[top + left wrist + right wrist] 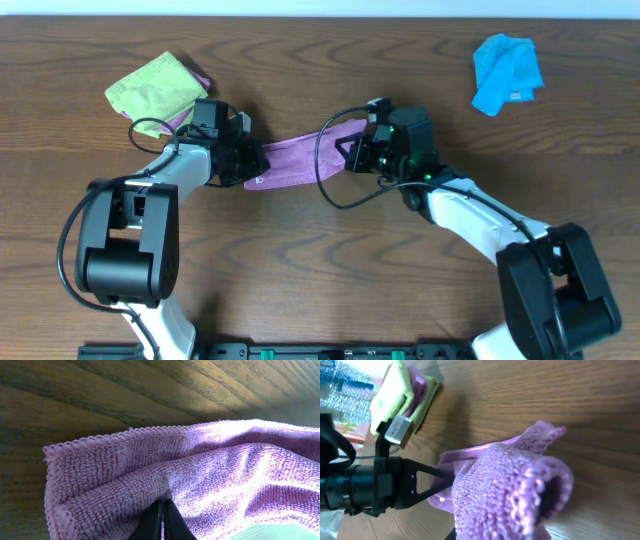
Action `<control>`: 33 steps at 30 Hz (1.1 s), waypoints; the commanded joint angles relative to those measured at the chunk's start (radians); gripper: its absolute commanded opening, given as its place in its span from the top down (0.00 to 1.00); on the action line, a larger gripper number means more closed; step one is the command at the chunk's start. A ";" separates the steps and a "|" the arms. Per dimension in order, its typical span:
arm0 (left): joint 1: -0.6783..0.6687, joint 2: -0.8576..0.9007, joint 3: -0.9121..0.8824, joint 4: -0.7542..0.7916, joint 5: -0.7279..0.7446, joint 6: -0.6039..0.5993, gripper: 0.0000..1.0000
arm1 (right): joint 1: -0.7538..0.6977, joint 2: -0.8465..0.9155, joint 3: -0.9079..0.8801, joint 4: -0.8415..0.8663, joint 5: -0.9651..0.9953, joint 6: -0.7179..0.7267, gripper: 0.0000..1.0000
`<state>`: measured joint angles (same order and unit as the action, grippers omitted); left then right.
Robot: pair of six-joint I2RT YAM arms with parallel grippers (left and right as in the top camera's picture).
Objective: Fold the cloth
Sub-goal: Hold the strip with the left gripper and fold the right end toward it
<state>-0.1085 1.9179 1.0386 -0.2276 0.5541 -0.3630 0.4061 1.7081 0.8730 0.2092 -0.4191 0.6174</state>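
Between left gripper (255, 160) and right gripper (357, 152), the cloth (300, 160) spans as a band, long axis running from one to the other; each pinches one end.

Dark wood-grain bench (300, 280) seen from above, with at least four cloths on it.

A purple cloth (300, 160) stretches as a narrow band across the middle of the bench, with a small white tag (259, 181) at its near-left edge. A folded lime-green cloth (155, 87) lies at the far left. A pinkish edge (203, 80) shows beneath it, from another cloth. A bunched bright blue cloth (506, 72) lies at the far right, well apart from the others.
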 commanded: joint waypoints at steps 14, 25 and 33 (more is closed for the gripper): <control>0.004 0.028 0.035 -0.012 -0.003 0.000 0.94 | 0.135 0.164 0.262 -0.143 0.026 -0.027 0.99; 0.029 -0.053 0.038 -0.024 -0.007 0.003 0.94 | 0.197 0.205 0.283 -0.146 0.049 -0.039 0.99; 0.081 -0.187 0.038 -0.066 -0.030 0.008 0.94 | 0.232 0.257 0.296 -0.145 0.049 -0.039 0.99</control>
<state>-0.0471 1.7882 1.0508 -0.2848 0.5442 -0.3626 0.6201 1.9427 1.1465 0.0643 -0.3763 0.5930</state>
